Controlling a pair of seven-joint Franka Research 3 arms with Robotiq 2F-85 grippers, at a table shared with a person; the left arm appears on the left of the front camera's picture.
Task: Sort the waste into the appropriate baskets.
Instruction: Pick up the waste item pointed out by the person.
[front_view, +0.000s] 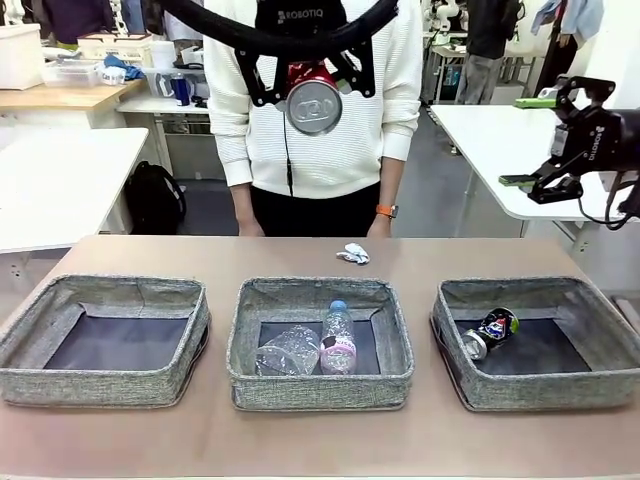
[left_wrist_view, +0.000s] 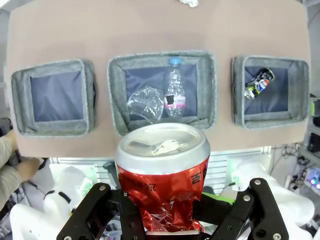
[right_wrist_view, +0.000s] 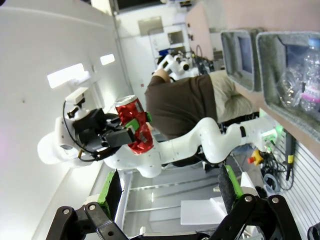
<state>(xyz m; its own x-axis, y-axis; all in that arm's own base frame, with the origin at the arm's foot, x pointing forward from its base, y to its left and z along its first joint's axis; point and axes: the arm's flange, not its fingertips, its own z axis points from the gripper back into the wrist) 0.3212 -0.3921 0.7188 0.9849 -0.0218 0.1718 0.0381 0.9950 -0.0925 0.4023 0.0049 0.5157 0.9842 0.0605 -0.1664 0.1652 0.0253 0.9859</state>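
My left gripper (front_view: 312, 88) hangs high over the table's middle, shut on a crushed red can (front_view: 314, 100), silver top facing the camera. In the left wrist view the red can (left_wrist_view: 162, 170) sits between the fingers, above the middle basket (left_wrist_view: 116, 95). That middle basket (front_view: 320, 390) holds a clear bottle with a pink label (front_view: 338, 342) and a label-less clear bottle (front_view: 288, 350). A dark blue can (front_view: 492, 330) lies in the right basket (front_view: 545, 392). The left basket (front_view: 100, 385) is bare. A white paper wad (front_view: 353, 253) lies on the table's far side. My right gripper (front_view: 527, 140) stands open, off to the right.
A person in a white sweater (front_view: 320, 150) stands at the far edge with both arms hanging down. White tables stand to the left and right behind. The right wrist view shows the left arm holding the red can (right_wrist_view: 134, 131) aloft.
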